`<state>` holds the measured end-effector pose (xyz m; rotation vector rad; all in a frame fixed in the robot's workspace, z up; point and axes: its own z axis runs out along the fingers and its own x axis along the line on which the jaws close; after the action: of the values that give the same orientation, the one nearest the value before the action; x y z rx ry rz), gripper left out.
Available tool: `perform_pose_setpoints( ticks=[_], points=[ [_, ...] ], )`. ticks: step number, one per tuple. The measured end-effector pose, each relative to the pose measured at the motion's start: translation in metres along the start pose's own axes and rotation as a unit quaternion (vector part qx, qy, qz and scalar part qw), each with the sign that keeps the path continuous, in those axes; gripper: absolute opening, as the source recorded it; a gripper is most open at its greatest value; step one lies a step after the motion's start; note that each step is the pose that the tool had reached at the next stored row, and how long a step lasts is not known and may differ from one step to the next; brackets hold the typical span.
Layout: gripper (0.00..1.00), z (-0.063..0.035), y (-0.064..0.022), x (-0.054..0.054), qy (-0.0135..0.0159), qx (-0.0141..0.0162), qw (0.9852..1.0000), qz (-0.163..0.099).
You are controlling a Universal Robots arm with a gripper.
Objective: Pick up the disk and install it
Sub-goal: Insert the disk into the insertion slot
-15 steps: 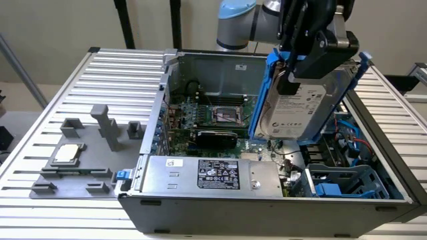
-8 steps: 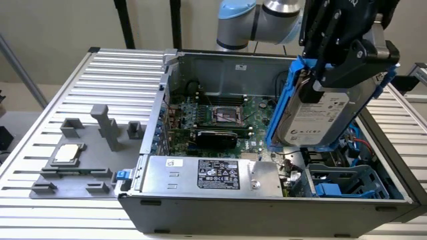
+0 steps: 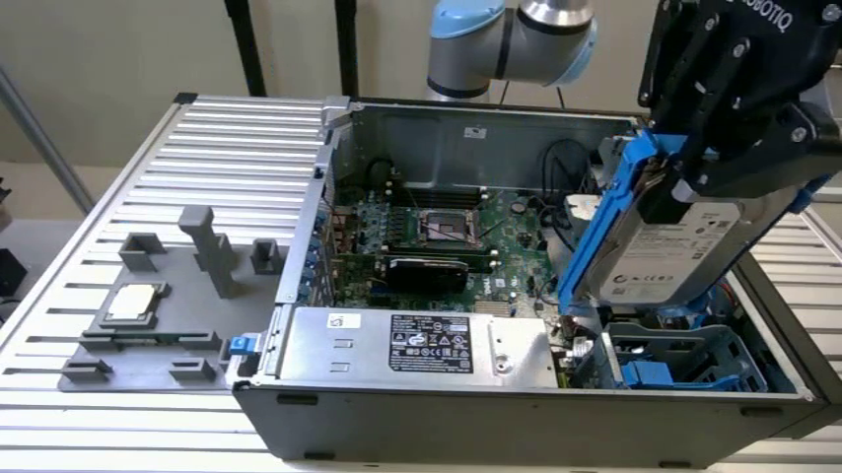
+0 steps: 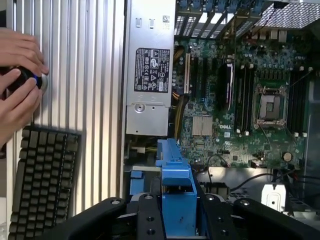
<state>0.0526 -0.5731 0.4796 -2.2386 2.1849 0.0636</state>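
The disk (image 3: 668, 251), a silver-grey hard drive with a white label clipped in a bright blue frame, hangs tilted on edge at the exterior view's right. It is above the drive bay (image 3: 671, 367) of the open computer case (image 3: 526, 419). My black gripper (image 3: 704, 163) is shut on its upper end. In the wrist view the gripper (image 4: 177, 217) clamps the disk (image 4: 175, 172), whose blue frame sticks out over the case interior. The disk is clear of the bay, not seated.
Inside the case lie the motherboard (image 3: 435, 236) and the power supply (image 3: 421, 343). A grey fixture (image 3: 145, 330) with a small silver chip (image 3: 136, 301) sits on the slatted table at the exterior view's left. A person's hands (image 4: 17, 85) and a keyboard (image 4: 42, 180) are beside the case.
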Motion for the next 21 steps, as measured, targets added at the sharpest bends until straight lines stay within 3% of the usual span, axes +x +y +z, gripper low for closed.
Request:
perform_pose_setpoints(
  ticks=[8, 16, 21],
  points=[
    [0.0, 0.0021, -0.0271, 0.012, -0.0005, -0.0012, 1.0, 0.0],
    [0.0, 0.0138, -0.0505, 0.019, -0.0015, -0.0012, 1.0, 0.0],
    [0.0, 0.0147, -0.0522, 0.019, -0.0018, -0.0012, 1.0, 0.0]
  ],
)
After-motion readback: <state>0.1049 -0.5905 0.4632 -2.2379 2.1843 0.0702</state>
